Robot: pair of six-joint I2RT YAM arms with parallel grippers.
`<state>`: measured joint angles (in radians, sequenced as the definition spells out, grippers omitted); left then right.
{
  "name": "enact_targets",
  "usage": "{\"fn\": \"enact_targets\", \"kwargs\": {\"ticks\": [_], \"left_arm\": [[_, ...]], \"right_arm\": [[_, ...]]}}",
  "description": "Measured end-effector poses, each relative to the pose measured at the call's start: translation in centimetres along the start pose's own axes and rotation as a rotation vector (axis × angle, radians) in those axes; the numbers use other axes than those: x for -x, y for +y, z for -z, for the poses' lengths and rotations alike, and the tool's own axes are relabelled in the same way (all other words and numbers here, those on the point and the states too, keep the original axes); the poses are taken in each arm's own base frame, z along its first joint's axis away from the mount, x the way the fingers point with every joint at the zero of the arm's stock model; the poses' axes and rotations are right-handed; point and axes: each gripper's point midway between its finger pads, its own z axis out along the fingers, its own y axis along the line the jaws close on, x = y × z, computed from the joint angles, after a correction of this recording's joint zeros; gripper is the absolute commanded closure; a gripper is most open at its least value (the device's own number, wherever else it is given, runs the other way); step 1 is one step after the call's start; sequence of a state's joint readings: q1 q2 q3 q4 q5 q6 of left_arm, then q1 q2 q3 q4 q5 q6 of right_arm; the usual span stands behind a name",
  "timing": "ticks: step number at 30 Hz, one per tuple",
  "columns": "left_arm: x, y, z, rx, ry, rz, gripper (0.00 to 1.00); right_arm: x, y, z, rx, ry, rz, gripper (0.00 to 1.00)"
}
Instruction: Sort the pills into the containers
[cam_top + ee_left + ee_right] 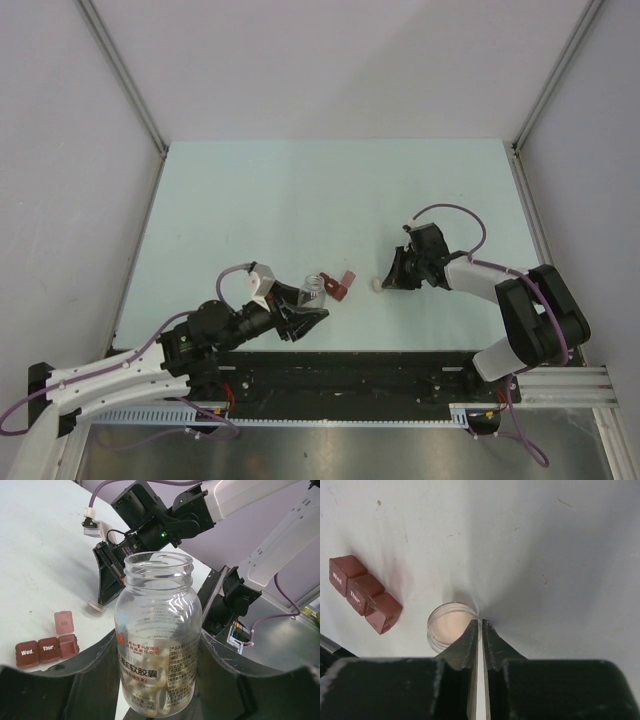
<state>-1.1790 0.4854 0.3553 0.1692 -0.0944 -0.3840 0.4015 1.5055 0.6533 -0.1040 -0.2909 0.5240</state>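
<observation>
My left gripper is shut on a clear round bottle, held upright with its neck uncapped; its fingers press both sides. Pale pills lie in the bottle's lower half. The containers, a dark red pill box, sit on the table right of the bottle, and the end compartment's lid stands open. My right gripper is shut, with the right rim of the cream bottle cap between its tips, which point down at the table. That cap lies open side up.
In the top view the pill box lies between the bottle and the cap, all near the table's front edge. The right arm reaches in from the right. Grey walls stand round the pale table.
</observation>
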Motion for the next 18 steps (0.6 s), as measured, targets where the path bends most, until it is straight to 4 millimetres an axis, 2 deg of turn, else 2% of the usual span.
{"fn": "enact_targets", "kwargs": {"ticks": [1,3,5,10,18], "left_arm": [[-0.03,0.01,-0.01,0.0,0.001,0.0,1.0],[-0.15,0.05,-0.06,0.002,0.005,-0.001,0.99],[-0.27,0.1,-0.11,0.004,0.01,-0.001,0.99],[-0.32,0.12,-0.14,0.005,0.012,-0.002,1.0],[-0.47,0.16,-0.19,0.006,0.017,-0.002,1.0]], "right_arm": [[0.03,-0.09,-0.01,-0.005,-0.002,-0.001,0.82],[0.07,-0.27,-0.02,-0.016,-0.005,-0.008,0.79],[0.17,-0.24,-0.01,-0.017,-0.01,-0.012,0.72],[0.5,-0.12,0.06,-0.017,-0.026,-0.025,0.65],[0.85,-0.63,0.38,-0.038,-0.06,-0.05,0.7]]}}
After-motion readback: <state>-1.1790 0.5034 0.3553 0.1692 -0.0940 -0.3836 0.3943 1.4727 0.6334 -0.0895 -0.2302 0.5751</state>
